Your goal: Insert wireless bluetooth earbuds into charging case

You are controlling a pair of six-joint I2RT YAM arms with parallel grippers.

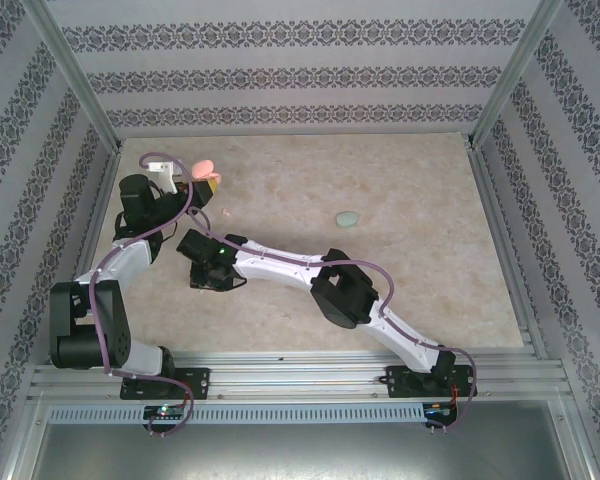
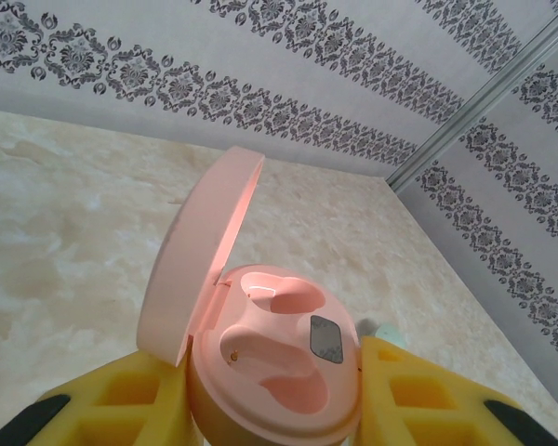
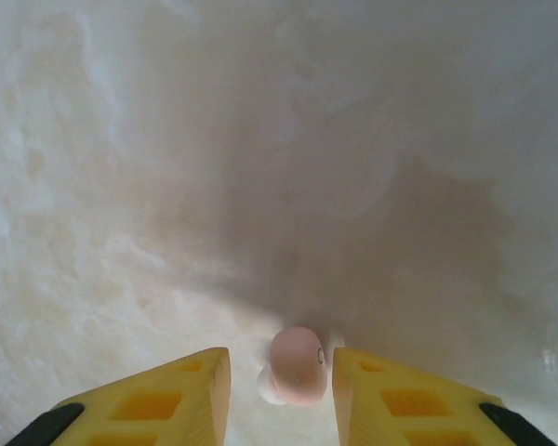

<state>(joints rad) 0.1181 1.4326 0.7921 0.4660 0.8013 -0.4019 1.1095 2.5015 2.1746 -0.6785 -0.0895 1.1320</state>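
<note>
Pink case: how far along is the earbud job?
Done: the pink case is open, clamped in the left gripper; both sockets look empty. In hand: the right gripper straddles a pink earbud on the table, not yet gripped. Left: seating earbuds in the sockets; the green case lies apart.

No legible text anywhere

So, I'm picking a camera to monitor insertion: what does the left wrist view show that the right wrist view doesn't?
Left wrist view adds: the open pink case clamped in the left gripper, both wells looking empty, and the patterned walls. Right wrist view adds: a pink earbud lying between the right gripper's parted fingers. Shared: yellow fingers and the marbled table.
</note>
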